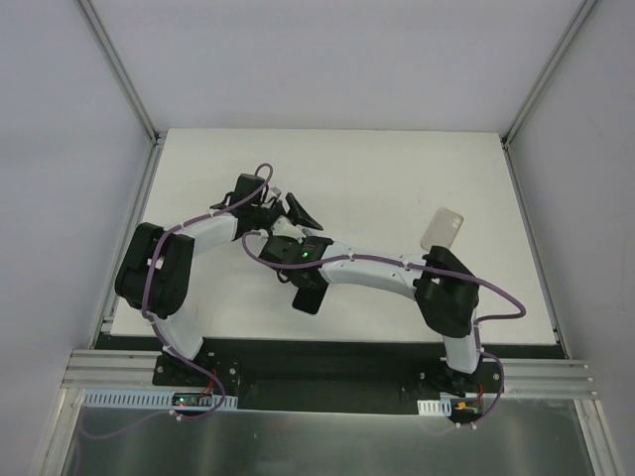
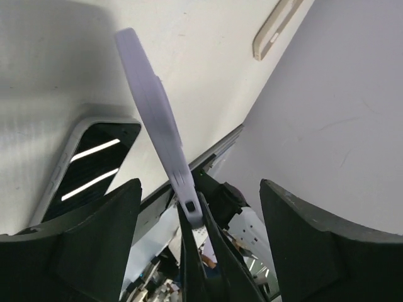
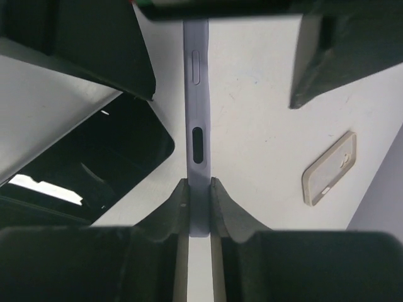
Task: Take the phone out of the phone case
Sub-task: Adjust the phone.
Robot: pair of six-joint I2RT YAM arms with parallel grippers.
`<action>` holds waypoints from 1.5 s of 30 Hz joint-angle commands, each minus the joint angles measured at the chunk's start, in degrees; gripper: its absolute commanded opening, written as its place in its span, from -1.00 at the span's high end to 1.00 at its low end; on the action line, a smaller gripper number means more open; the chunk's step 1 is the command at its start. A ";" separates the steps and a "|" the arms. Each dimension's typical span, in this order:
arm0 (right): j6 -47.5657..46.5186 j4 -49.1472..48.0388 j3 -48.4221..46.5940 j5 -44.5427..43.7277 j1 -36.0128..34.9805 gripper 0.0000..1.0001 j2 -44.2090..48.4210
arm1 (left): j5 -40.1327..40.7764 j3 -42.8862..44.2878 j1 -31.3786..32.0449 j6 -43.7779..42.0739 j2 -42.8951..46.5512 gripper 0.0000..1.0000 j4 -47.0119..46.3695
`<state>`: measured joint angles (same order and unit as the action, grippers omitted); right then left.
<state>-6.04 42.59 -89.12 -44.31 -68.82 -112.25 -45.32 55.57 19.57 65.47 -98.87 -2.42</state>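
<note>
A lavender phone case [image 3: 198,119] is held edge-on above the table, with a phone in it. My right gripper [image 3: 198,189] is shut on its lower edge; its thin black fingers also show in the left wrist view [image 2: 189,245], clamped on the case [image 2: 154,107]. Another phone [image 2: 85,170], dark screen up, lies flat on the white table beside the case, and shows in the right wrist view [image 3: 107,157] and the top view [image 1: 310,297]. My left gripper [image 2: 200,189] is open, with one jaw on each side of the case and neither touching it. In the top view both grippers meet at mid-table [image 1: 288,218].
A beige phone case [image 1: 443,228] lies on the table to the right, apart from the arms; it also shows in the left wrist view [image 2: 277,28] and the right wrist view [image 3: 330,167]. Grey walls enclose the white table [image 1: 397,178].
</note>
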 commanded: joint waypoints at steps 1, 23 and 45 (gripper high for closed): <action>4.28 -0.05 2.72 3.16 3.59 0.97 7.91 | -1.96 4.45 0.29 -3.07 5.18 -0.52 1.00; 35.71 -47.89 42.00 60.46 37.87 0.97 48.87 | -6.53 7.80 -0.50 -13.27 10.89 -0.54 2.51; 71.59 -104.70 52.21 81.40 44.38 0.97 32.98 | -15.06 -3.63 -0.68 13.45 5.18 -0.52 -47.85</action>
<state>57.01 -41.69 -36.32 32.82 -24.58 -77.14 -58.48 52.36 18.44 74.43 -92.07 -39.81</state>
